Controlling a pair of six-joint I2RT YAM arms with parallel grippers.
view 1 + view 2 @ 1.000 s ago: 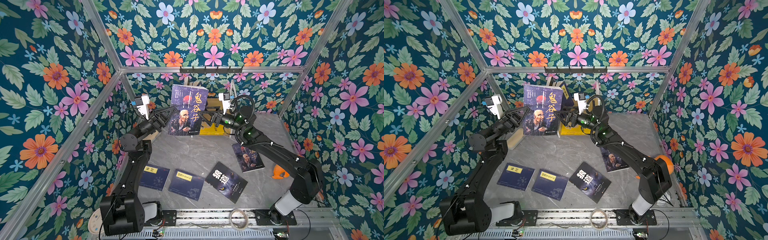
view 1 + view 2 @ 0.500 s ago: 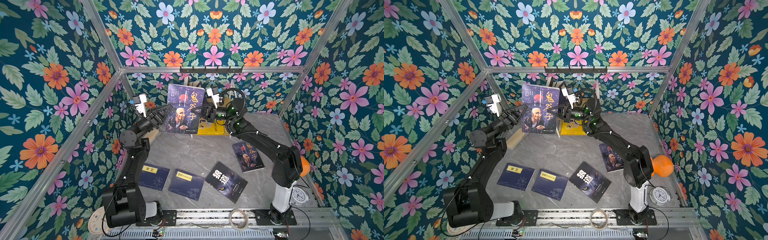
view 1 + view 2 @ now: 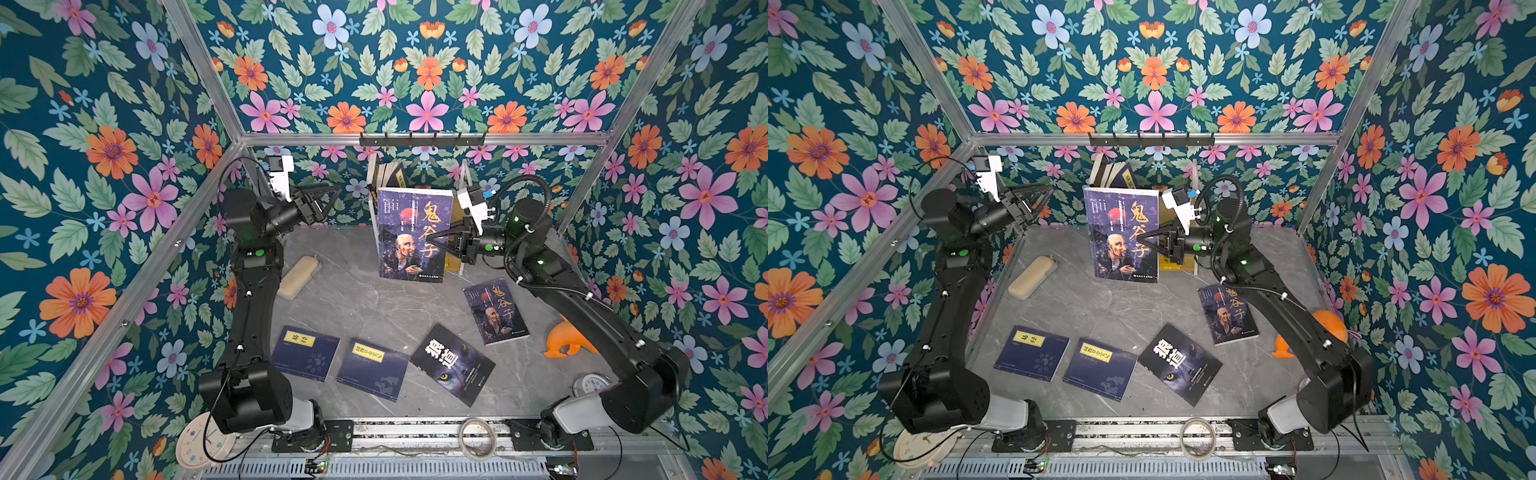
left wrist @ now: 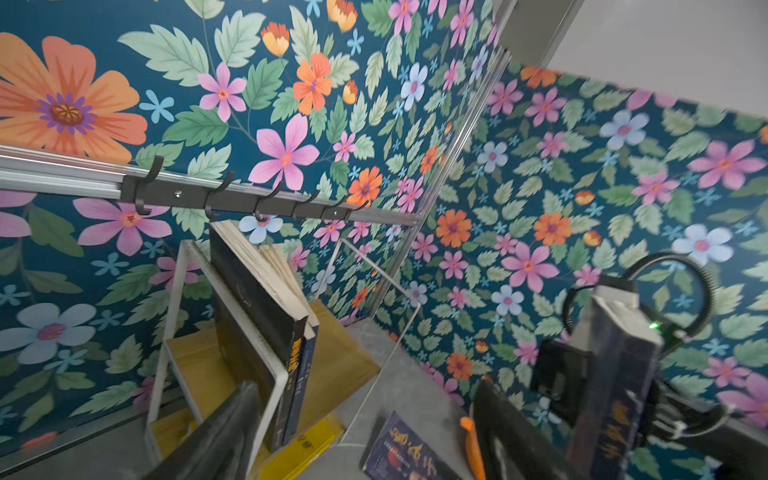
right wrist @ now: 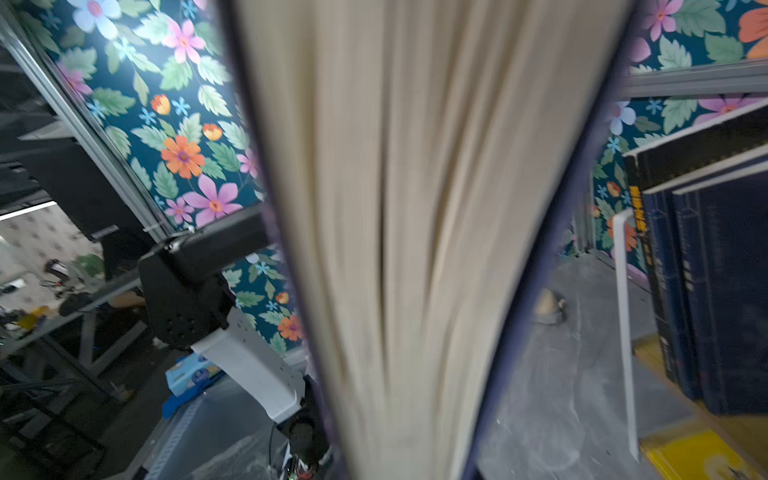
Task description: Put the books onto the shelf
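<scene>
Nearest me, four books lie flat on the desk (image 3: 353, 299): two navy books (image 3: 305, 352) side by side, a black book (image 3: 453, 363) just right of them, and a purple book (image 3: 496, 313) a little farther back beside my right arm. Past them my right tool (image 3: 430, 240) is pinching a fifth, the held book (image 3: 413, 235), by its open edge, upright and seemingly clear of the desk, directly in front of the shelf (image 4: 345, 357); its fanned pages fill the right wrist view. My left tool (image 3: 330, 196) is spread and empty, well apart from that book, off to the left. Farthest back, on the shelf's upper board, I count three standing books (image 4: 257, 299), leaning to one side, and one yellow book (image 4: 301, 451) flat on the tier below. So five look unshelved and four shelved. My worry from here: one small bite on a tall, floppy paperback means it may swing or slide out as I turn it in, and the loose pages could snag the white frame. If I come in crooked I might also topple the leaning three, since only the frame's left side props them. The gap beside them looks roomy, so I judge aim, not space, to be the real risk.
</scene>
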